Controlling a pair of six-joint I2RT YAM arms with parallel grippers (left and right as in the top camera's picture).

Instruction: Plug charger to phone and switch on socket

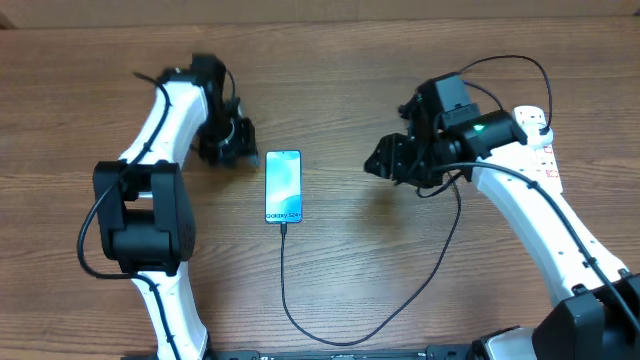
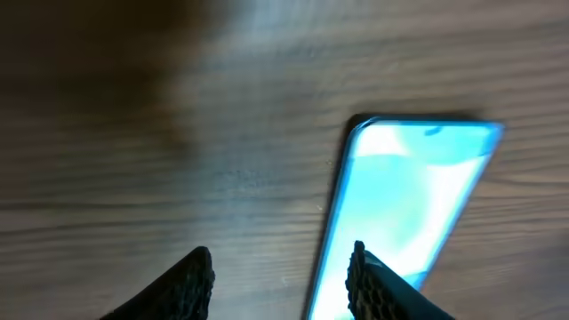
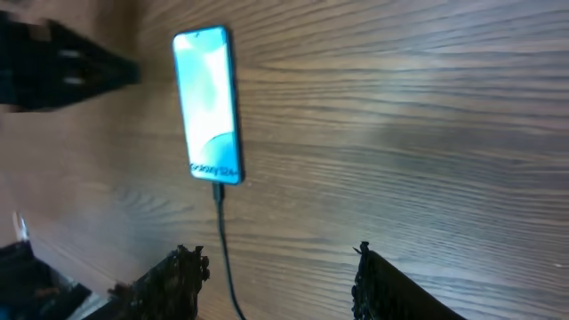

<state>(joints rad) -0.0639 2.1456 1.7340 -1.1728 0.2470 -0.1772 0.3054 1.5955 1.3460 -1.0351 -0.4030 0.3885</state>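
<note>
The phone [image 1: 283, 186] lies flat in the middle of the table, screen lit. It also shows in the left wrist view [image 2: 409, 200] and the right wrist view [image 3: 209, 102]. The charger cable [image 1: 300, 325] meets the phone's bottom edge, loops toward the front of the table and runs up under the right arm; its plug is hidden. In the right wrist view the cable [image 3: 222, 240] passes between my fingers. The white socket strip [image 1: 533, 120] is partly hidden by the right arm. My left gripper [image 1: 228, 140] [image 2: 280, 267] is open and empty, just left of the phone. My right gripper [image 1: 390, 160] [image 3: 276, 262] is open and empty, right of the phone.
The wooden table [image 1: 340, 90] fills the views. The left gripper shows as a dark shape at the top left of the right wrist view [image 3: 53, 62]. The arm bases stand at the front edge.
</note>
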